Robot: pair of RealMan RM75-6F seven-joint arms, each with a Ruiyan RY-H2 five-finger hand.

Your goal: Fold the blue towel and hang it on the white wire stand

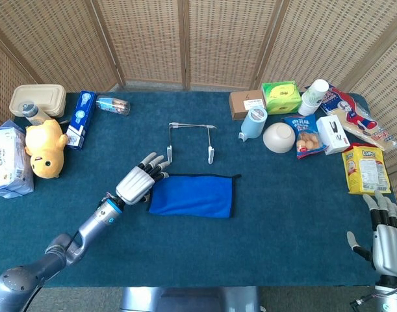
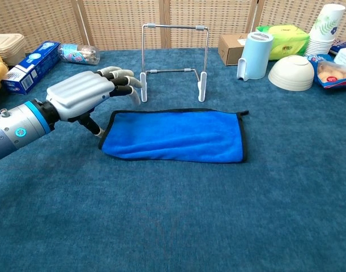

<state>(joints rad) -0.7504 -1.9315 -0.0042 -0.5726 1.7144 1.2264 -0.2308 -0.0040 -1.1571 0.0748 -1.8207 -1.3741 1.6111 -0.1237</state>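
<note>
The blue towel (image 1: pixel 193 195) (image 2: pixel 174 136) lies folded flat on the table, a long rectangle with a dark edge. Just behind it stands the white wire stand (image 1: pixel 190 140) (image 2: pixel 174 55), bare. My left hand (image 1: pixel 141 181) (image 2: pixel 88 93) hovers open at the towel's left end, its fingers spread and reaching over the towel's upper left corner; its thumb (image 2: pixel 95 128) points down beside the towel's left edge. My right hand (image 1: pixel 386 231) hovers open at the table's near right corner, far from the towel.
A yellow plush toy (image 1: pixel 45 147), tissue pack (image 1: pixel 8 159) and blue box (image 1: pixel 80 118) line the left side. A blue jug (image 1: pixel 253 121), white bowl (image 1: pixel 279 137), snack bags (image 1: pixel 365 168) and boxes crowd the back right. Wicker screens stand behind the table.
</note>
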